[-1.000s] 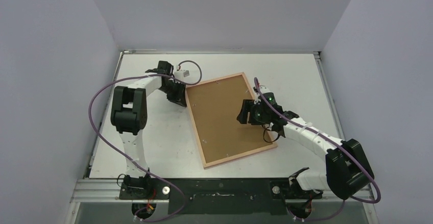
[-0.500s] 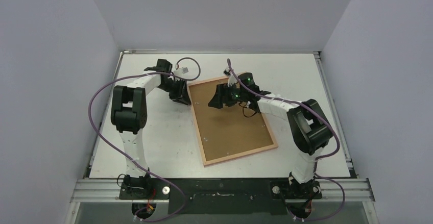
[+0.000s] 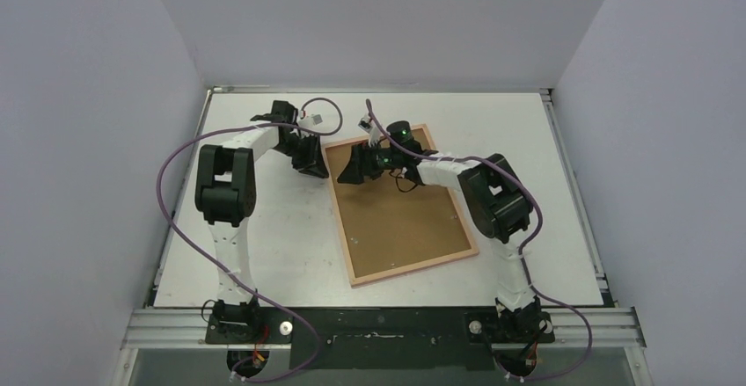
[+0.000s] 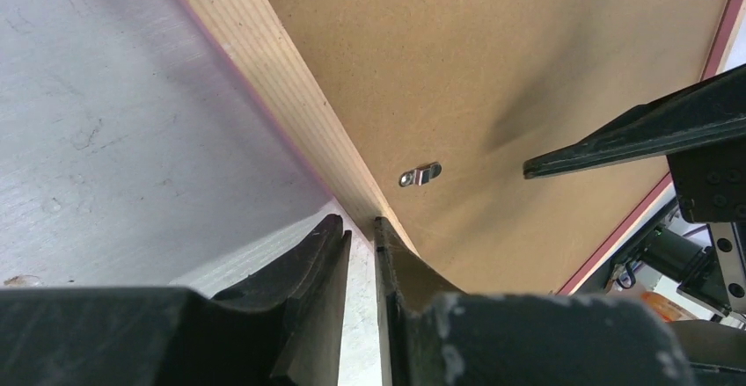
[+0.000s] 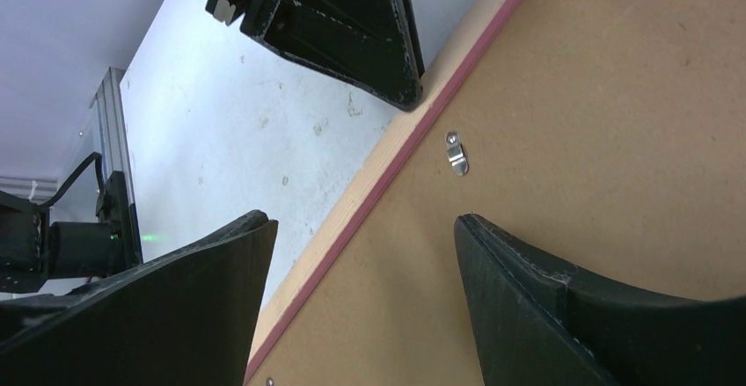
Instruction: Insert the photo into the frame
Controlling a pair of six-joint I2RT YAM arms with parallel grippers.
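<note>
Frame (image 4: 286,96) edge meets the left claw (image 4: 359,223) tips. That claw is pinched almost shut, nothing between its jaws, just butting the pale wood border near the frame's far-left corner. Right claw (image 5: 362,223) is spread wide and empty, hovering over the brown backing panel (image 3: 400,210) beside a small metal turn clip (image 5: 456,155), close to the left claw.

Risks:
- The claws could collide, being that near.
- The wide jaws could slip off the tiny clip and scrape the hardboard.
- A push could skid the frame, since the left claw braces only one side.

The frame lies face down and skewed, mid desk (image 3: 264,245), pink rim, backing on. No photo in sight.
</note>
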